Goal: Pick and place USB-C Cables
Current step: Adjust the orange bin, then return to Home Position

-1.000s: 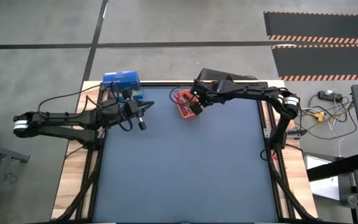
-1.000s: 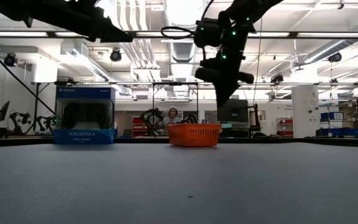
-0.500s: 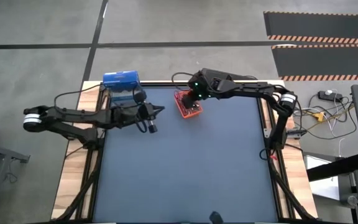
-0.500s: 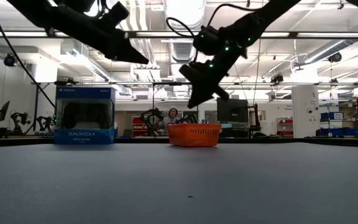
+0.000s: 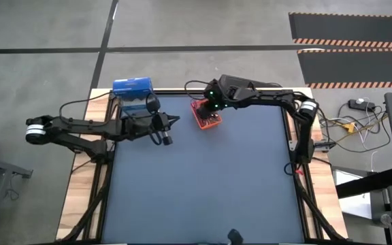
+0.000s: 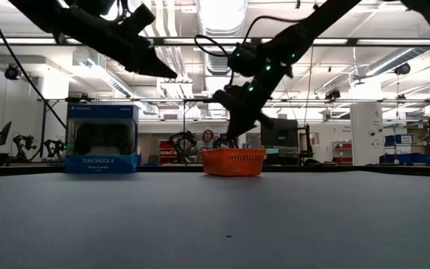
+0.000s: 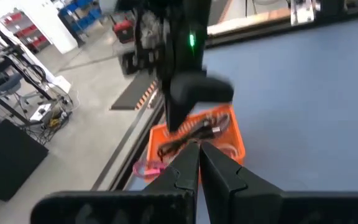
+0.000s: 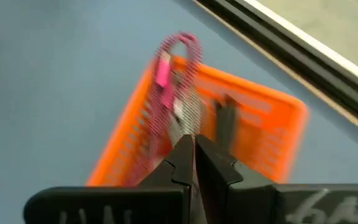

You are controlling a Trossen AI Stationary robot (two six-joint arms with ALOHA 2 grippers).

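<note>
Cables (image 8: 178, 81) lie in the tray (image 5: 206, 116) at twelve o'clock; my right claw (image 8: 193, 152) hovers above, clenched, and my left claw (image 7: 199, 163) left of the tray, clenched too.

Overhead view: grey concrete floor (image 5: 39, 75) crossed by dark seam lines; black mats with striped hazard edging (image 5: 349, 47) beyond the table's far right corner; a tangle of cables and plugs (image 5: 349, 126) on the floor off the table's right edge. Level view: open workshop hall with rows of ceiling strip lights (image 6: 215, 41), exposed ducting (image 6: 163, 22), white walls, shelving (image 6: 398, 142) and a seated person (image 6: 207, 139) beyond the table's far edge.
</note>
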